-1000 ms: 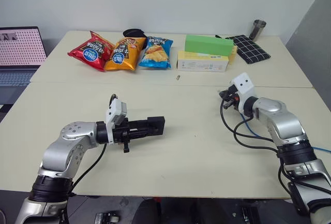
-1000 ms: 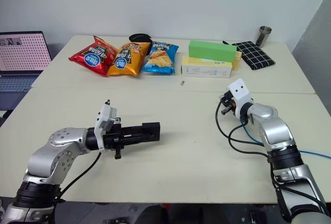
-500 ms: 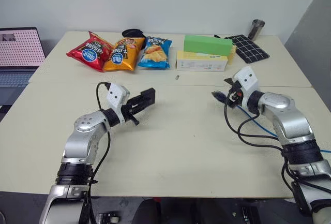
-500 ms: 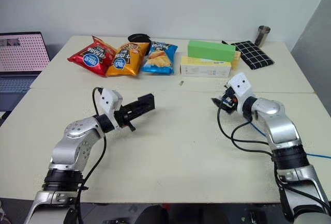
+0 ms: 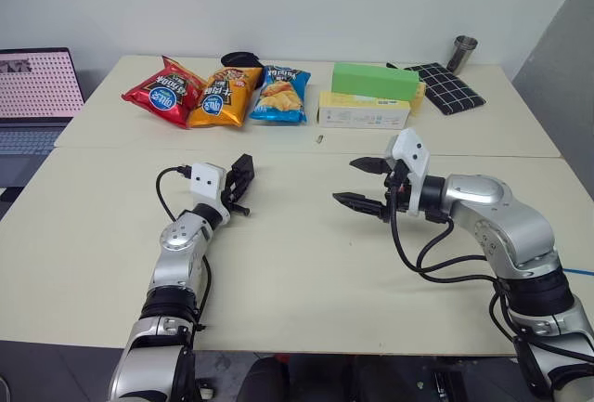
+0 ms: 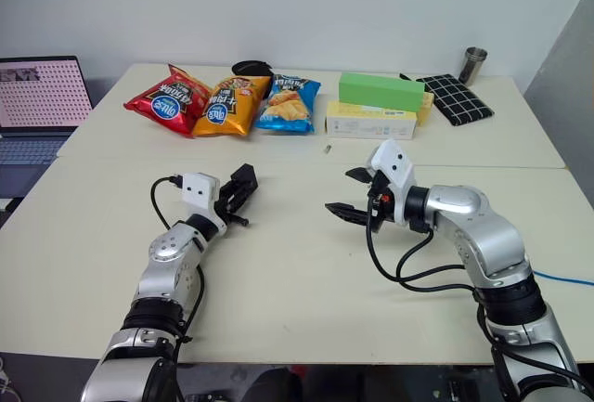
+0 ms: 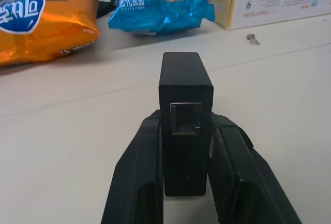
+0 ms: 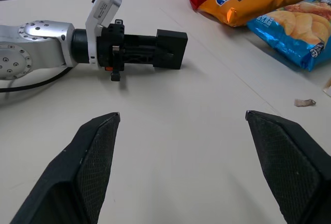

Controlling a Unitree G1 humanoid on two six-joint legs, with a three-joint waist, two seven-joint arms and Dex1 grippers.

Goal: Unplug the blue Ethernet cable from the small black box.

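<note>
Left wrist view: the left claw [image 7: 183, 151] is clamped narrowly on the small matte-black square box [image 7: 185, 102], whose metal-rimmed socket faces the camera with nothing plugged in. In my judgement the risk now is the box slipping or twisting between the two fingers [image 7: 137, 182], since only its rear sides are pinched. The right claw [image 5: 368, 185] hangs spread wide and holding nothing above the middle of the cream table [image 5: 306, 281], well apart from the box. A short stretch of thin bright-blue Ethernet cable [image 6: 561, 279] lies at the table's right edge, behind the right arm, far from both claws. Chip bags [image 5: 215, 96] line the far edge.
</note>
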